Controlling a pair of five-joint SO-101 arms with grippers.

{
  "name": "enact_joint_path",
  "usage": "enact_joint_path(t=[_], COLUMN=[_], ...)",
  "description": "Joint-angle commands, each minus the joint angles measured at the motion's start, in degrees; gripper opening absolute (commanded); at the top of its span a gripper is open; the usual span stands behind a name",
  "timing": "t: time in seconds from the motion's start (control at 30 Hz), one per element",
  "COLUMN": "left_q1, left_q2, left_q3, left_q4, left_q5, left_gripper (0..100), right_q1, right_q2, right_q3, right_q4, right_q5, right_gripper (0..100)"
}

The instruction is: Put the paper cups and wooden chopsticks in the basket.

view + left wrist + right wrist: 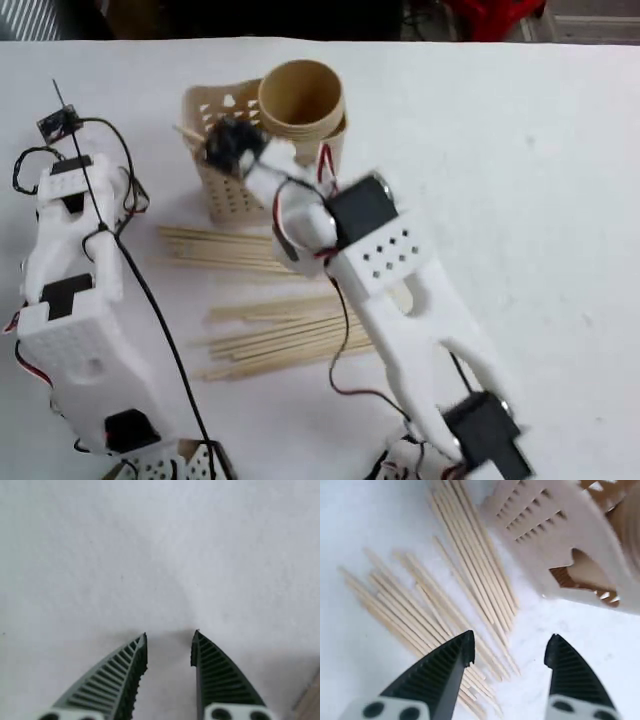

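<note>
A cream slotted basket [222, 190] stands at the back of the table with stacked paper cups [301, 97] in it. Wooden chopsticks [275, 330] lie loose in two bunches on the table in front of the basket. My right arm [385, 255] stretches over the chopsticks toward the basket. In the right wrist view my right gripper [512, 640] is open and holds nothing, hanging above the chopsticks [445, 595] beside the basket [555, 535]. My left arm [70, 280] sits folded at the left. Its gripper [170, 635] is open over bare table.
The white table [540, 200] has free room to the right of the basket and the right arm. Black cables [150, 290] run from the left arm past the ends of the chopsticks. A small board [57, 122] is mounted on the left arm's gripper at the back left.
</note>
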Motion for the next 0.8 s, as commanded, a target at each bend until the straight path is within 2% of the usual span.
enact_joint_path(t=[0.0,0.17,0.33,0.5,0.63,0.77], left_q1=[1.19,1.19,1.27,1.36,1.45,1.45], left_q2=[-0.40,-0.40,-0.40,-0.40,-0.40,-0.40], left_q3=[-0.70,-0.70,-0.70,-0.62,-0.62,-0.62], left_q4=[-1.76,-1.76,-1.76,-1.76,-1.76,-1.76], left_q5=[-0.79,-0.79,-0.88,-3.43,-3.60,-3.60], left_gripper=[16,16,16,16,16,16], right_q1=[-0.92,-1.27,-1.27,-1.63,-5.14,-5.58], right_q2=[-10.95,-18.33,-16.57,-9.80,-4.70,-3.56], right_q3=[19.25,39.21,49.32,52.75,55.82,55.91], right_q4=[-7.60,-17.89,-25.89,-31.87,-37.49,-37.85], right_q5=[8.26,18.73,26.20,27.52,27.60,27.08], right_gripper=[23.3,23.3,23.0,15.6,18.7,19.7])
